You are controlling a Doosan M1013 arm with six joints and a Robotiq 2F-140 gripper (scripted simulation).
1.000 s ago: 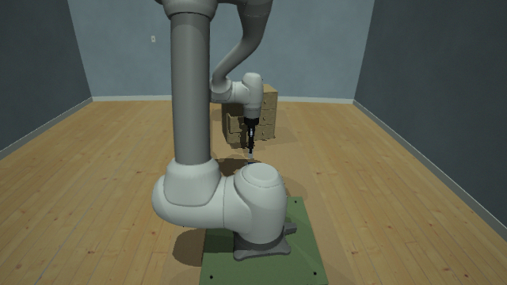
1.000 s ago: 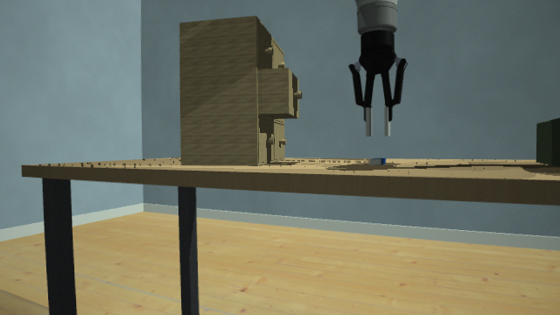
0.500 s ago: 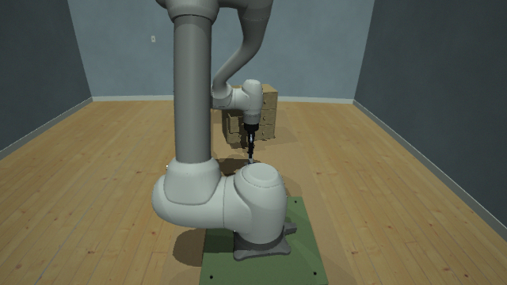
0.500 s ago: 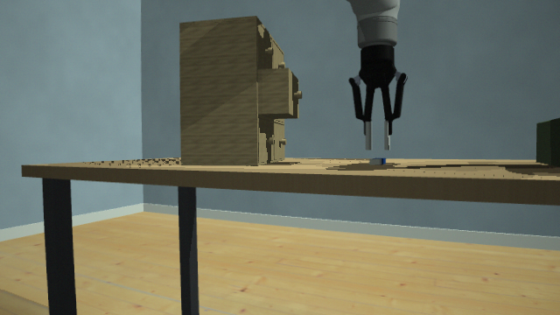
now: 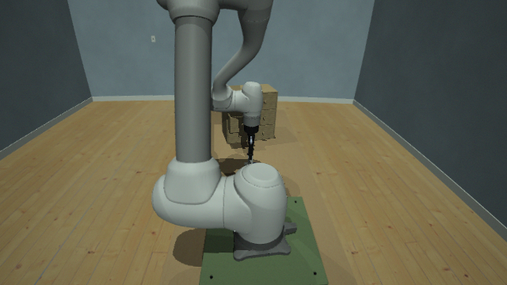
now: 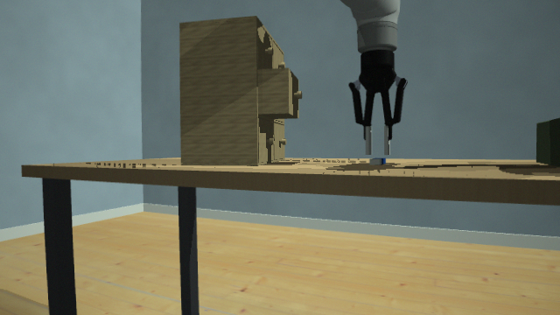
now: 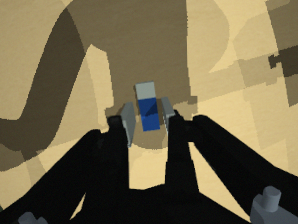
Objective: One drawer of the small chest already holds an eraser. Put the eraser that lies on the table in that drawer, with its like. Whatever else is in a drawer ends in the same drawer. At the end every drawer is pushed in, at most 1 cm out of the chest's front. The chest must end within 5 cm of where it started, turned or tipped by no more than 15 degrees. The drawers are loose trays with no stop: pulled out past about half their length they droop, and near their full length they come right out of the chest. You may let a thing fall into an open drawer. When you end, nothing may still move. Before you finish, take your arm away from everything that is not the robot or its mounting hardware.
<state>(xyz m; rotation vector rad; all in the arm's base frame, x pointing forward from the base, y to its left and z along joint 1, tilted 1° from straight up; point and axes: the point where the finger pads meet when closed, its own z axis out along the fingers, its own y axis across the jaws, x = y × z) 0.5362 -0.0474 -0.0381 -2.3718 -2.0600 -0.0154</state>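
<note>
Black linkages of the gripper (image 5: 251, 161) (image 6: 377, 153) (image 7: 148, 117) fill the near part of the wrist view, slanting inward to two flat grey pads (image 7: 128, 124). The pads stand parton and roughly parallel, a modest gap left between them, much narrower than a full spread, and they hold nothing. The gripper points straight down.

Just below the fingertips, the loose eraser (image 6: 377, 161) (image 7: 148, 107) lies flat on the table (image 6: 306, 182). It has a blue sleeve and one pale, bare end. From the wrist, the blue part shows between the two pads, with the pale end reaching beyond them; the exterior view shows the tips above it, not touching.

Well apart from the gripper, on the same table, stands the small wooden chest (image 5: 270, 89) (image 6: 219, 92), upright, its knobbed fronts on the side toward the gripper. One drawer (image 5: 234, 125) (image 6: 275, 93) juts out partway at middle height, farther than the fronts above and below it. Its contents cannot be seen from these angles, nor can the other eraser.

Farther out, the pale arm (image 5: 193, 91) rises from a dark foot on a green base plate (image 5: 306, 241). Blue-grey walls and a plank floor surround everything.

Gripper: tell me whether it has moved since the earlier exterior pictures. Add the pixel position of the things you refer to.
Yes, down: the gripper (image 5: 250, 161) (image 6: 378, 154) (image 7: 148, 109) has its fingertips nearer the table (image 6: 306, 180), just above the eraser (image 6: 378, 161) (image 7: 148, 106).
</note>
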